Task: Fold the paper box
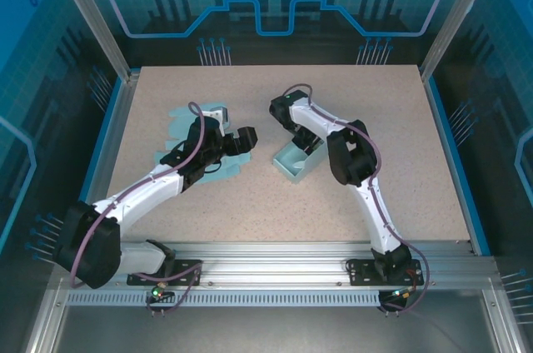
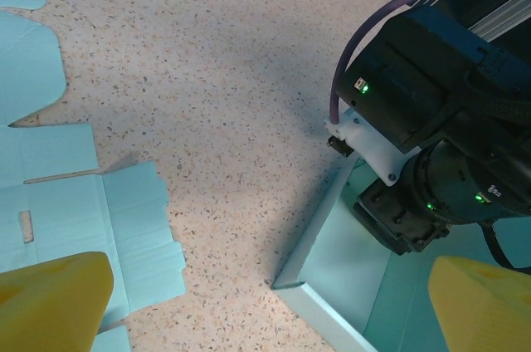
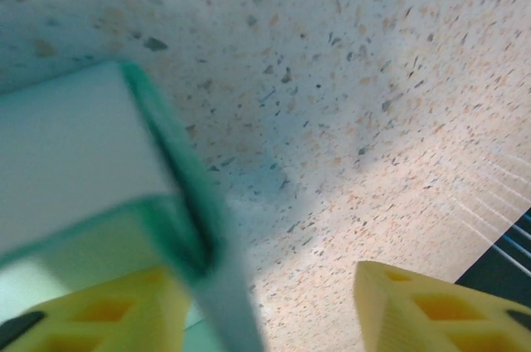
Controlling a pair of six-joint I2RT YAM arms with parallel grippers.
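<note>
upper right of the frame: bare table [image 1: 383, 111], free to pass.
lower middle: open table between left arm [image 1: 150, 188] and right arm [image 1: 362, 171].
centre: box [image 1: 290, 170] and right gripper [image 1: 302, 147] over it block the way.
left: flat sheet [image 1: 176, 124] lies low under left gripper [image 1: 245, 138].
middle gap: narrow bare strip between left gripper and box.

In the top view the left arm [image 1: 141, 191] is covering much of the flat paper sheet [image 1: 176, 124], and the right arm [image 1: 316, 122] is hiding the far end of the folded box [image 1: 291, 170]. At the right wrist the box wall [image 3: 83, 153] is showing blurred and running off the bottom edge. At the left wrist, sheet and box are running past the left and bottom edges.
</note>
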